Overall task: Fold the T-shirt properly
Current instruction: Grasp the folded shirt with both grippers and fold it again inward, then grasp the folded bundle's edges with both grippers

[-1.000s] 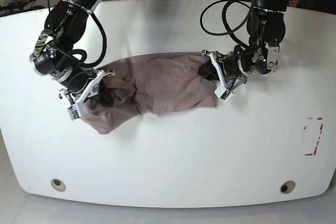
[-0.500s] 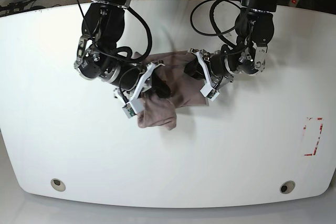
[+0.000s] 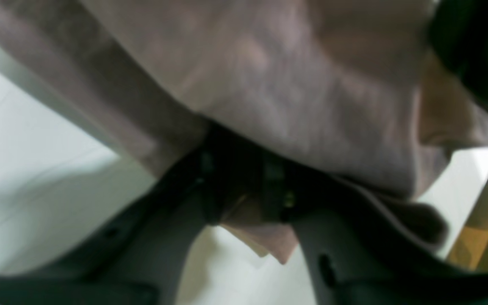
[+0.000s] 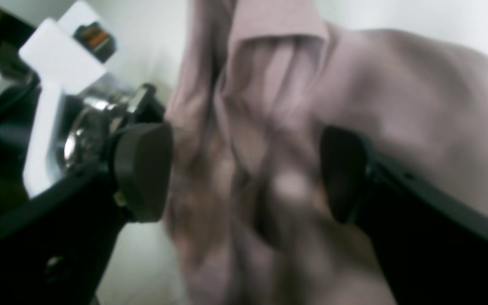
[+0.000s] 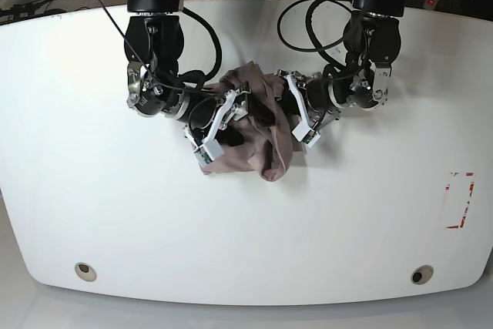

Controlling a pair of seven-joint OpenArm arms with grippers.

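Broadly, the white bench (image 5: pixel 246 229) carries one compact heap near its middle and back: the T-shirt (image 5: pixel 250 132), bunched into a mauve-brown mound between the two arms, with a rounded lobe of cloth bulging toward the front edge. Judged from this, the step in hand is the crosswise fold, one side of the garment brought over onto the other, and the result is more a bundle than a flat stack.

The right gripper (image 5: pixel 223 125), on the base view's left, lies on top of the cloth; its wrist view shows the jaws spread wide with loose, ridged fabric running between the pads (image 4: pixel 142 169) but not squeezed. To do this well it should lift straight up and clear, so no layer drags along and undoes the fold.

The left gripper (image 5: pixel 296 117) is at the mound's other side. Its wrist view, though blurred, shows the jaws close together, pinching a hem edge (image 3: pixel 265 243) that pokes out below the fingers (image 3: pixel 214 186). That pinch should hold as an anchor until the other arm is free, then let go low to the bench.

Smallest point: the ridges and the bulging lobe suggest trapped air and doubled cloth, so the layers probably want a flattening pass and squared edges before any further fold.
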